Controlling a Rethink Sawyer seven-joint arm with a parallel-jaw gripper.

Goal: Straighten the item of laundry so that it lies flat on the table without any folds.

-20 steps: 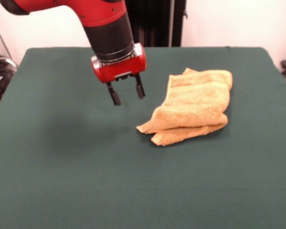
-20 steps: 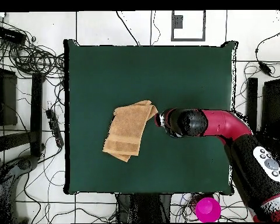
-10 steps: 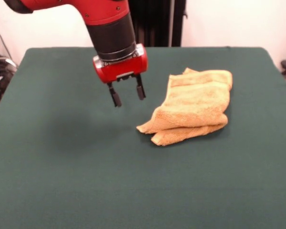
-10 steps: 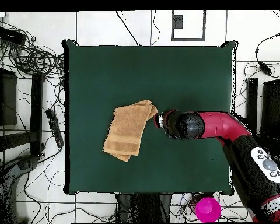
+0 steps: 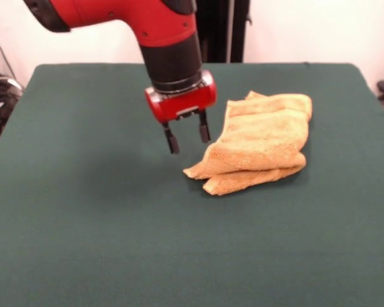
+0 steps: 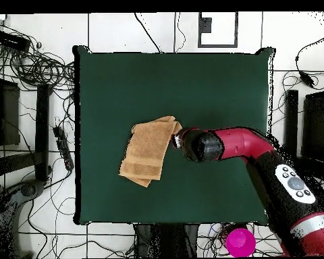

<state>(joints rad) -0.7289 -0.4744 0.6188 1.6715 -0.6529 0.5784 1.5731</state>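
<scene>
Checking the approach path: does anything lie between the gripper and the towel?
Nothing: in the front view only bare green table separates the open gripper from the folded towel.

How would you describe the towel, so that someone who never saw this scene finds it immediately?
Start from the large dark green table. Beside the open hand of the red arm lies the towel, folded over itself. It is the only orange-tan thing on the table.
</scene>
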